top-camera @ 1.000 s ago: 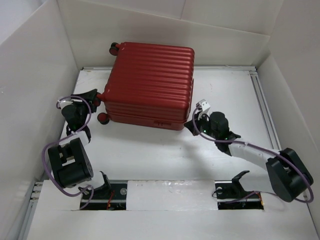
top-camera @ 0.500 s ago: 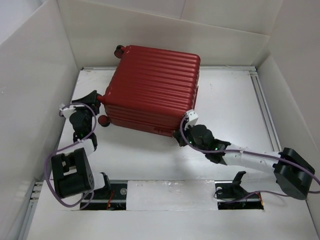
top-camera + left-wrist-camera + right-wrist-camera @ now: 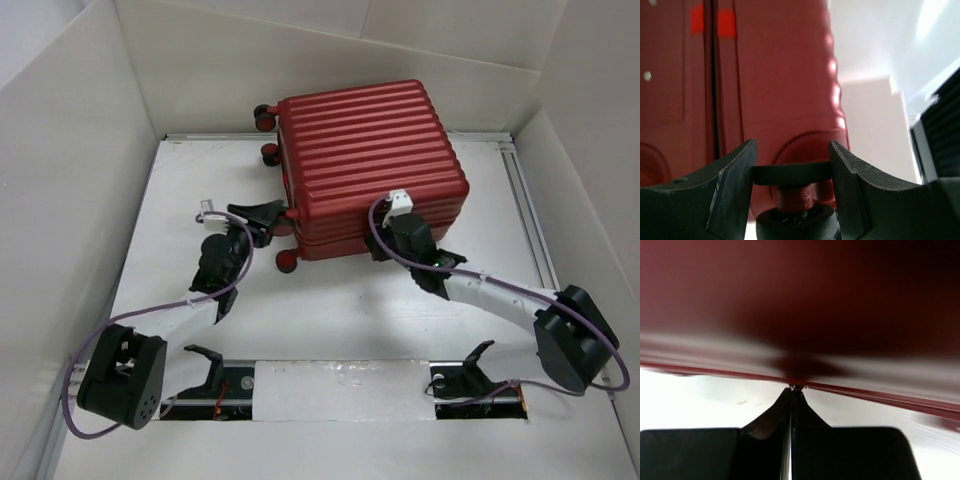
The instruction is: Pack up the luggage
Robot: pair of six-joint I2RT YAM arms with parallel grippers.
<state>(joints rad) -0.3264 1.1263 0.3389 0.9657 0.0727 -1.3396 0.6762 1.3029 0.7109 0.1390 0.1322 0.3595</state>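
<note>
The luggage (image 3: 370,150) is a closed dark-red ribbed suitcase lying flat at the back middle of the table. My left gripper (image 3: 274,216) is at its left near corner. In the left wrist view the gripper (image 3: 792,167) is half open around a black wheel (image 3: 792,174) of the luggage (image 3: 775,75), with both fingers touching the wheel's rim. My right gripper (image 3: 390,248) is against the luggage's near side. In the right wrist view its fingers (image 3: 791,390) are pressed together at the seam of the luggage (image 3: 800,300). The lining is hidden.
White walls (image 3: 70,150) enclose the table on the left, back and right. A metal rail (image 3: 527,210) runs along the right side. Other luggage wheels (image 3: 266,118) stick out at the back left, and one (image 3: 287,260) sits at the near left corner.
The luggage has turned and slid to the right and back. My left arm has moved right with the wheel. My right gripper has stayed at the luggage's near side.
</note>
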